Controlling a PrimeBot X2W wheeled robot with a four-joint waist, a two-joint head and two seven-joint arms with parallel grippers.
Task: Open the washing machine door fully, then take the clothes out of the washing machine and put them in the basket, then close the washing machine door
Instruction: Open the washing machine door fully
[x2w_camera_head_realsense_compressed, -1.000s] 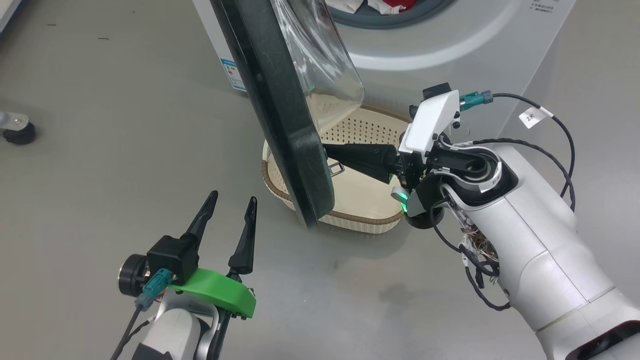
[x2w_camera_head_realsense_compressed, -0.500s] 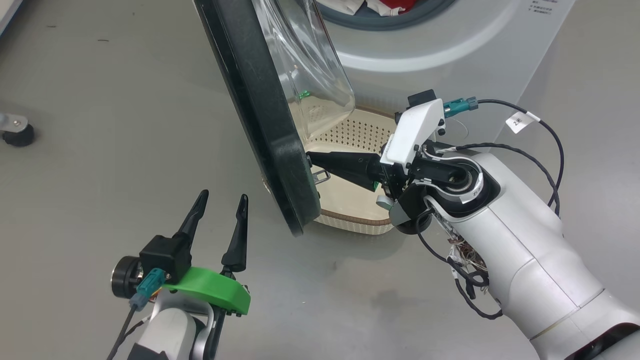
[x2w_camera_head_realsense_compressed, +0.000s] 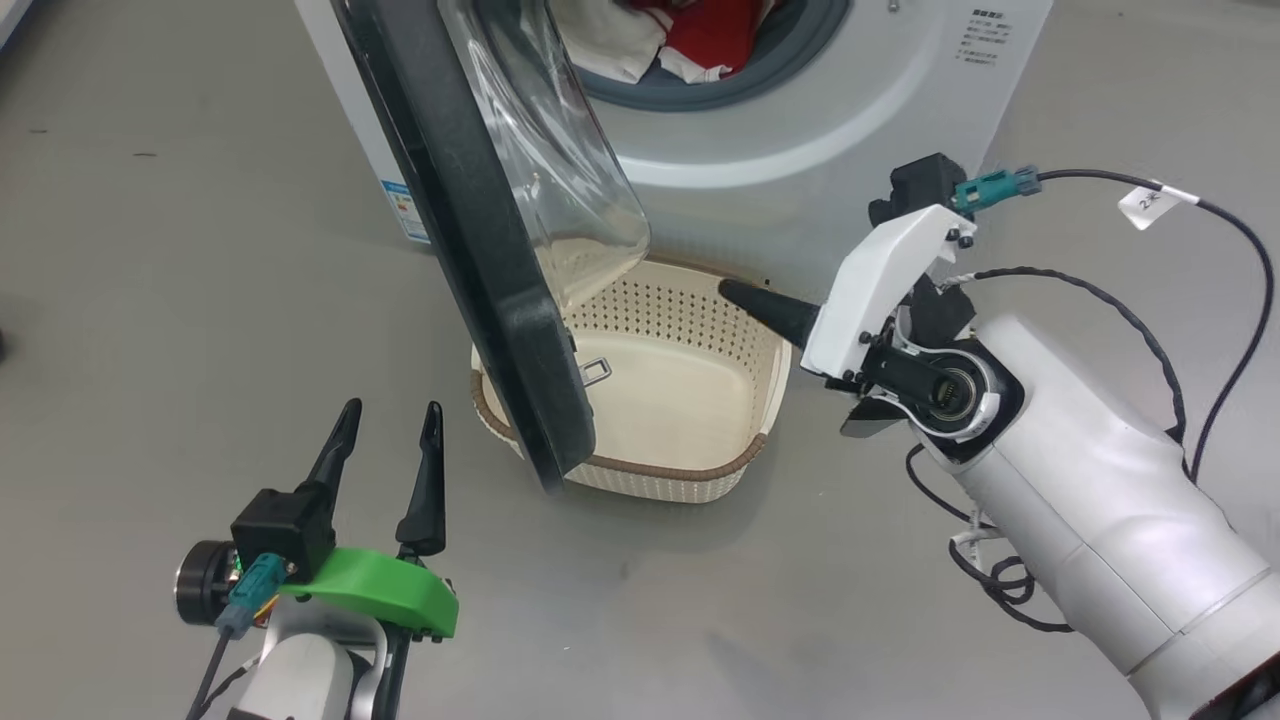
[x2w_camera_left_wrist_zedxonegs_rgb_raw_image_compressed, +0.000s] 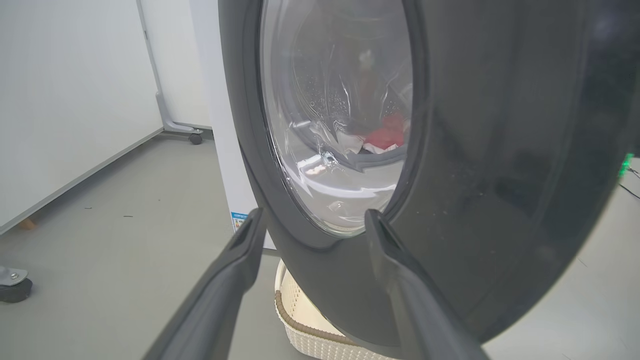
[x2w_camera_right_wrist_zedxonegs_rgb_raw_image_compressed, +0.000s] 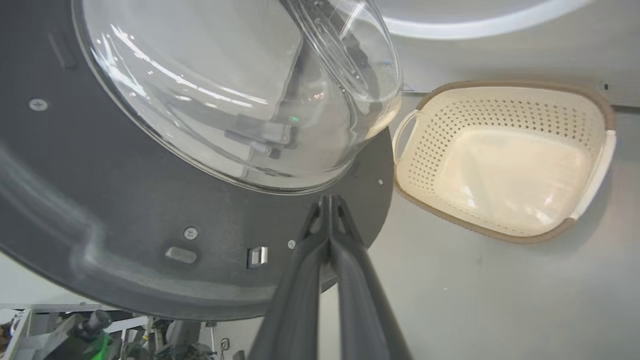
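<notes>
Plainly, the door stands apart from the right jaws.

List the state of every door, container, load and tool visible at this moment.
door, open, standing out from the washing machine.
clothes, inside the washing machine, none taken out.
basket, on the floor, empty.
left tool, open, holding nothing.
right tool, shut, holding nothing, clear of the door.
</notes>
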